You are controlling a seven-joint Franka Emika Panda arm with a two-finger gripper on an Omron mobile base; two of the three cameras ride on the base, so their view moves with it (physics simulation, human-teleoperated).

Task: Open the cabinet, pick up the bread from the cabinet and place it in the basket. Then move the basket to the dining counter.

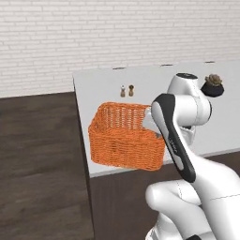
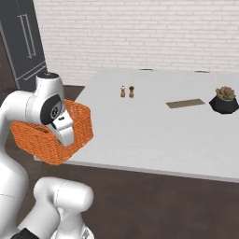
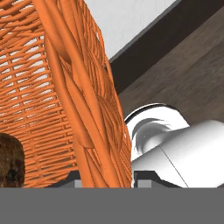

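Basket (image 1: 123, 136): the orange wicker basket is held up by the pincer over the near left corner of the bench (image 1: 140, 84), its front side overhanging the edge in the left base view; in the right base view it is hanging partly past the left edge.
Pincer (image 3: 105, 181): in the hand view it is straddling the basket's wall, one finger on each side, clamping that wall; the fingertips themselves are mostly hidden.
Bread (image 3: 9, 164): a brown speckled lump is lying inside the basket, at the left edge of the hand view.
Bench extras: two small shakers (image 2: 127, 91), a dark mat (image 2: 186, 103) and a potted plant (image 2: 226, 100) are standing well apart from the basket.
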